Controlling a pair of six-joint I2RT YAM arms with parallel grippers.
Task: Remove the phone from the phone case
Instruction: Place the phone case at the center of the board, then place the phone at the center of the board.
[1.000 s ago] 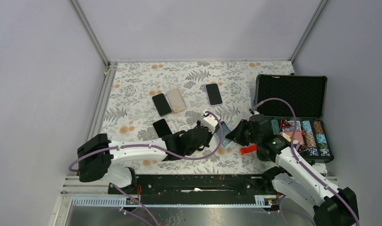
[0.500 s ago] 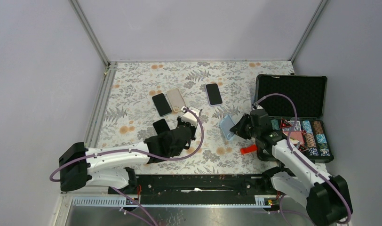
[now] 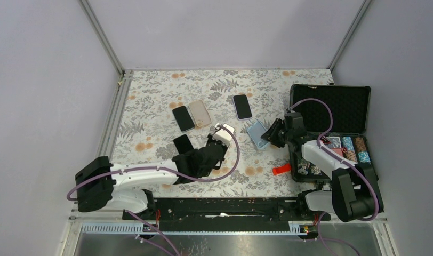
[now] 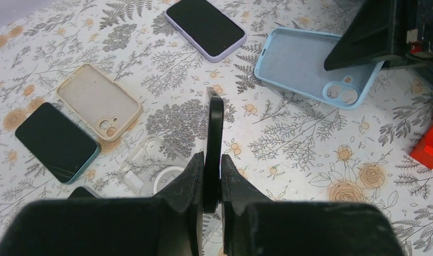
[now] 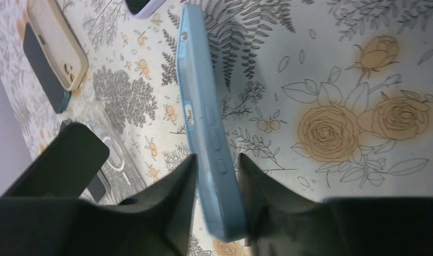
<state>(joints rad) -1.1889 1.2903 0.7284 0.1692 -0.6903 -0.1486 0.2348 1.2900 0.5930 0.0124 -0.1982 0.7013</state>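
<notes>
Black slim smartphone (image 4: 215, 128) is pinched edge-on between the fingers of the left gripper (image 4: 211, 159), above the floral tabletop (image 4: 310, 133). The light-blue silicone phone case (image 5: 203, 106) is flanked by the right gripper (image 5: 215, 158); clamping cannot be told. A second earlier, the grippers were set close together.

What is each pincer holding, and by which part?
Left pincer: black phone, pinched edge-on at its near end. Right pincer straddles the blue case at its camera end; whether it grips cannot be told.

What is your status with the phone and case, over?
Left gripper shut on phone, phone free of case. Right gripper straddles blue case, grip unclear. Clear case lies near phone.
</notes>
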